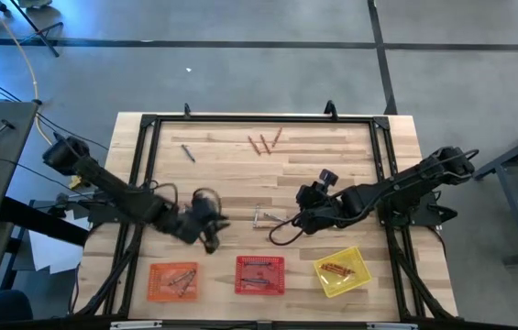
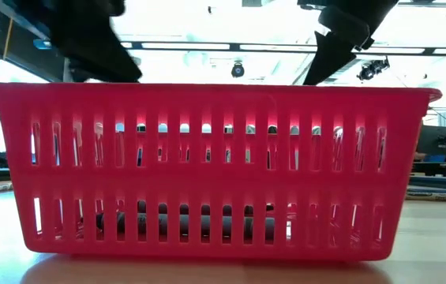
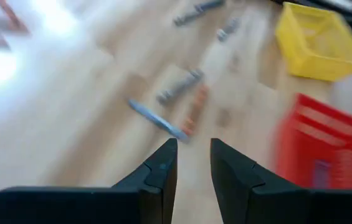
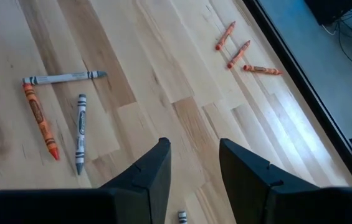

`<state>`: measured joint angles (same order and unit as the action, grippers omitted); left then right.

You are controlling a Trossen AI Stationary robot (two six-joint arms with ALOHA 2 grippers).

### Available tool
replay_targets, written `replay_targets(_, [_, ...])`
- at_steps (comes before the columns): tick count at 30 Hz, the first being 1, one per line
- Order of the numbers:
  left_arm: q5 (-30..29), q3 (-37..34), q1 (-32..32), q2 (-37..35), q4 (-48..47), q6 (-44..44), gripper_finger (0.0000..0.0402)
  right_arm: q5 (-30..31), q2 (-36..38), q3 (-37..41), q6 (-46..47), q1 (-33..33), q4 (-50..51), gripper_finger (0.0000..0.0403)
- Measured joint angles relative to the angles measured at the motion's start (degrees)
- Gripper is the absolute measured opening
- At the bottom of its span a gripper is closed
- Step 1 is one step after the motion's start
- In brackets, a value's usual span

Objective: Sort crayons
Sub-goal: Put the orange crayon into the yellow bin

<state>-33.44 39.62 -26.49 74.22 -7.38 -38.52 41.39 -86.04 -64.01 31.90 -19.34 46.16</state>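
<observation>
Loose crayons lie flat on the wooden table: three orange ones (image 1: 264, 142) and a grey one (image 1: 188, 153) near the far edge, and a small group (image 1: 268, 217) at the middle. The right wrist view shows two grey crayons (image 4: 63, 78) (image 4: 80, 132) and an orange one (image 4: 40, 121). The blurred left wrist view shows a blue crayon (image 3: 157, 121) beside grey and orange ones. My left gripper (image 1: 213, 225) (image 3: 193, 146) hovers left of the middle group, open and holding nothing. My right gripper (image 1: 300, 220) (image 4: 193, 146) hovers right of it, open too.
Three mesh baskets stand along the near edge: orange (image 1: 173, 280), red (image 1: 259, 273) and yellow (image 1: 341, 270), each with crayons inside. The red basket (image 2: 207, 166) fills the low view. A black frame (image 1: 259, 119) borders the table top.
</observation>
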Motion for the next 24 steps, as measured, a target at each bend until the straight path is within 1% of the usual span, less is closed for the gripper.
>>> replay_targets(4, [4.08,0.0,8.82,0.02,2.88,15.09,0.0081,-0.05,0.0,0.0,0.91,0.88,1.1,0.0128])
replay_targets(10, [13.36,0.0,22.28,0.01,4.26,28.9,0.0081,-0.05,-0.02,0.0,1.27,3.15,3.03,0.0128])
replay_targets(13, [17.68,0.0,28.17,0.0,4.29,33.97,0.0081,0.05,-0.02,0.02,1.22,4.82,3.83,0.0128])
replay_targets(15, [19.54,0.0,31.56,0.0,4.28,36.64,0.0081,0.52,-0.02,0.01,1.17,5.95,4.57,0.0128])
replay_targets(20, [20.88,0.01,38.39,0.01,4.27,41.81,0.0081,0.77,-0.02,0.02,1.09,8.91,7.64,0.0128])
replay_targets(24, [20.88,1.95,42.29,1.42,3.52,43.03,0.0081,0.83,-0.02,0.02,0.1,10.71,9.78,0.0128])
